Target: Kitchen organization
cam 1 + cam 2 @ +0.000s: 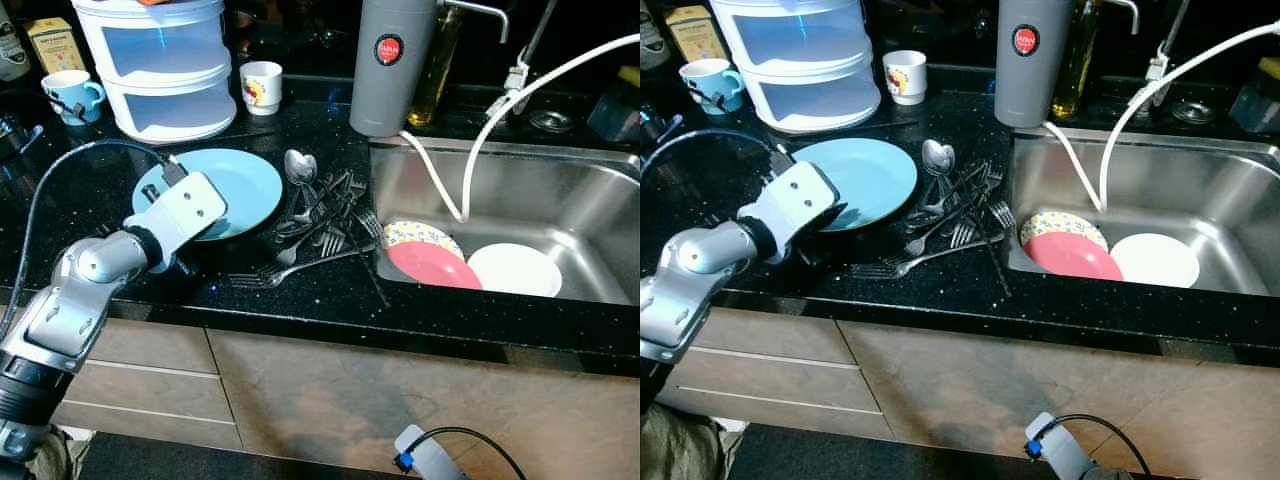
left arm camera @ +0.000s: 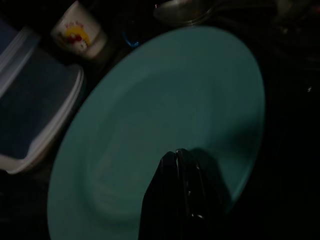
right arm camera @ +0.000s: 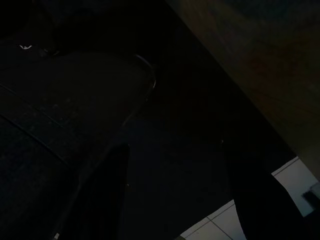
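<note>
Left gripper [image 2: 176, 159] over blue plate [image 1: 240, 185], fingers pressed together.
Probably stiff, slick, breakable (glazed); best gripped by near rim, at bench [image 1: 300, 300] edge.

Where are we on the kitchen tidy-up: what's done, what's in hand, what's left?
Done: three plates lie in the sink. In hand: the left tool, fingers together, is over the blue plate's near rim on the counter, not gripping it. Left: that plate, the cutlery pile beside it, and two mugs at the back. The right arm hangs idle.
</note>
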